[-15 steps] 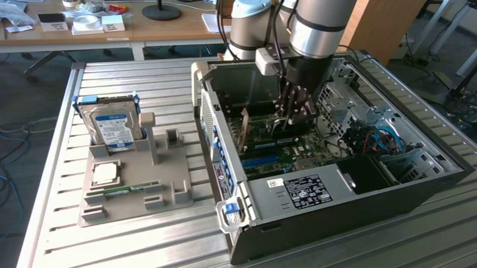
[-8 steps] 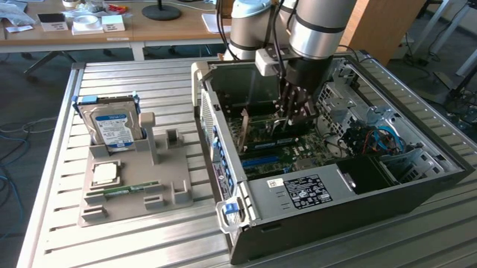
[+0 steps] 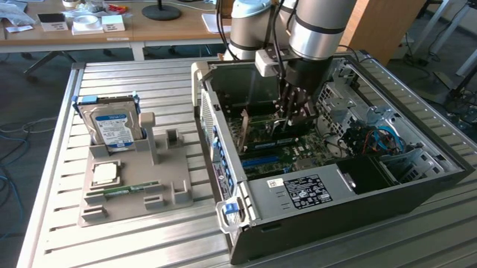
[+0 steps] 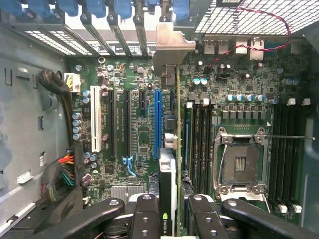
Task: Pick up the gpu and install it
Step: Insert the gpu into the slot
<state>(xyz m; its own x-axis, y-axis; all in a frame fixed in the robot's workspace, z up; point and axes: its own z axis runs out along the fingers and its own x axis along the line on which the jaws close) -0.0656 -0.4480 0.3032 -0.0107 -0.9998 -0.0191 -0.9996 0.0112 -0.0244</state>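
Note:
The gpu [image 4: 168, 184] is seen edge-on in the wrist view, standing upright over the motherboard [image 4: 134, 134]. Its silver end bracket [image 4: 172, 47] reaches the rear slot openings. It stands just beside the long blue slot [image 4: 158, 122]. Whether its lower edge is in a slot I cannot tell. My gripper [image 4: 169, 211] is shut on the card, with one black finger [image 4: 144, 214] on each side of it. In the exterior view my gripper [image 3: 292, 120] reaches down into the open computer case [image 3: 223, 167], with the gpu [image 3: 261, 129] below it.
On the exterior view's left, a grey holder tray [image 3: 175, 167] carries a hard drive [image 3: 111, 125], a CPU [image 3: 104, 172] and a RAM stick [image 3: 130, 190]. Inside the case are the power supply [image 3: 302, 190], cables [image 3: 380, 139], RAM slots [image 4: 199, 144] and the CPU socket [image 4: 241, 162].

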